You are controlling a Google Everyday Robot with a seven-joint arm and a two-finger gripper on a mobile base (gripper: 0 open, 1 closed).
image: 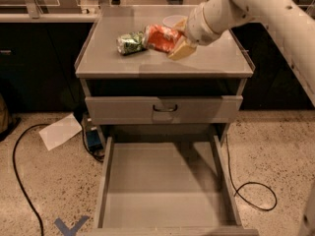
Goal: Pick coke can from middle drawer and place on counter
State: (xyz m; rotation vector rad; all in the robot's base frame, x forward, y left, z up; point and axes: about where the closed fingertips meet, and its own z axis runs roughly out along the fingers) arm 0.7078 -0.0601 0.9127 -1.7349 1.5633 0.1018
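Note:
My gripper [173, 41] is shut on the coke can [160, 37], a red-orange can with white lettering, held on its side just above the counter [206, 62]. The can hangs over the counter's middle, right next to the green-and-white patterned can [130, 42] on its left. The white arm reaches in from the upper right. Below, the middle drawer [165, 186] is pulled fully out toward the camera and its flat grey floor holds nothing.
A white bowl [173, 20] sits at the counter's back, partly hidden behind the arm. A shut drawer front with a dark loop handle [165, 108] lies under the counter. On the floor are a sheet of paper [60, 131], a blue box [92, 139] and black cables [248, 186].

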